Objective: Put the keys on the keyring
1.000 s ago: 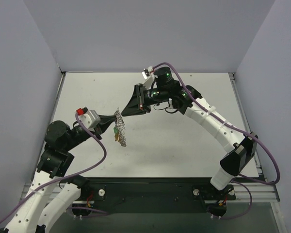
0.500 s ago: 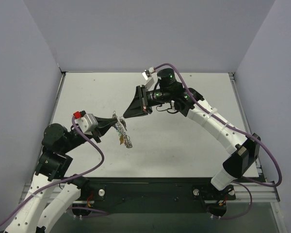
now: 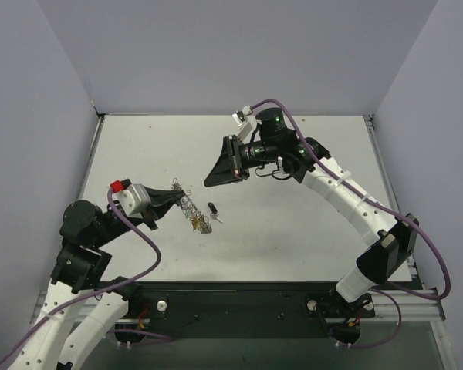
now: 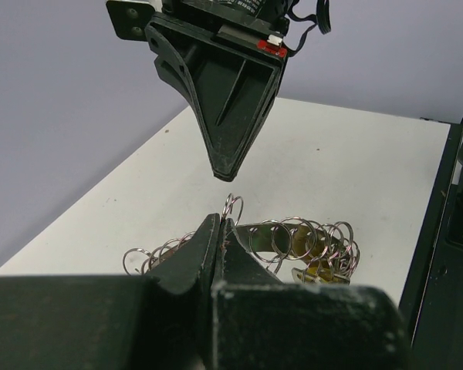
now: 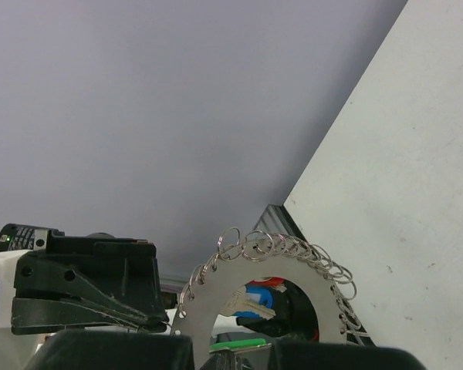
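Key [image 3: 214,210] now beside keyring [image 3: 191,206], overhead only

1. The keyring [image 5: 264,268] faces the camera at lower centre: a flat silvery plate with small wire loops along its rim.
2. Through its round centre hole a silvery key [image 5: 251,307] shows, with blue and red parts just behind it.
3. The left gripper [image 5: 160,316], black, reaches in from the left, and its tips meet the keyring's left rim.
4. The right gripper [image 5: 231,356] shows as two dark, blurred shapes along the bottom edge, with a gap between them.
5. The white bench [image 5: 417,193] occupies the right side.
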Motion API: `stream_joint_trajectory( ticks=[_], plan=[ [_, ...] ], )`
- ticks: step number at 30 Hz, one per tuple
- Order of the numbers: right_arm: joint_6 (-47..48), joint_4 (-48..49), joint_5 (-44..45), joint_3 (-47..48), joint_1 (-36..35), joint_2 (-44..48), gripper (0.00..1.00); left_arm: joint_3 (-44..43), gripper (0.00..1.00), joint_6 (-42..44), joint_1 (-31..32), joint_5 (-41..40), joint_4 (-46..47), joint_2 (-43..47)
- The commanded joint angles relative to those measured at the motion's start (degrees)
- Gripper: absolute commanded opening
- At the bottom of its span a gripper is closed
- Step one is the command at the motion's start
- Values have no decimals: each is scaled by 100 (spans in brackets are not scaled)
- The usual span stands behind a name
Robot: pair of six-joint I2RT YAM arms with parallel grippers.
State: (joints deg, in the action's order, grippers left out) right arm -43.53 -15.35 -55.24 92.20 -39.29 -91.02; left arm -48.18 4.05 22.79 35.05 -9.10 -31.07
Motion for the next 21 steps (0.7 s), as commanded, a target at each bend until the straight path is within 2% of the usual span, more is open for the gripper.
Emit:
stream_joint_trajectory(
  ticks=[1,4,5,6,9,10,12,18,21],
  plan=[
    [379,-64,91,-44,26,339,0,-490,0,245,-20,108,-126,-22],
    [862,-449,583,-255,88,305,0,-534,0,412,-20,-243,-574,-4],
    [1011,-529,1003,-325,123,278,0,-525,0,438,-20,-427,-662,4],
    [1283,-617,1224,-439,141,235,4,-517,0,430,-20,-507,-820,-13],
    [1775,-837,2191,-598,141,-212,37,-481,0,369,-20,-674,-979,-135],
    [1856,-968,2402,-563,149,-353,51,-490,0,333,-37,-744,-1014,-180],
    [1970,-1179,2904,-354,123,-844,61,-586,0,263,-90,-894,-1110,-346],
    [2796,-1382,3703,209,-175,-1969,67,-1008,0,105,-432,-798,-1322,-899],
    [3174,-1418,3907,395,-255,-2383,68,-1263,0,-106,-800,-316,-1357,-1233]
  ],
)
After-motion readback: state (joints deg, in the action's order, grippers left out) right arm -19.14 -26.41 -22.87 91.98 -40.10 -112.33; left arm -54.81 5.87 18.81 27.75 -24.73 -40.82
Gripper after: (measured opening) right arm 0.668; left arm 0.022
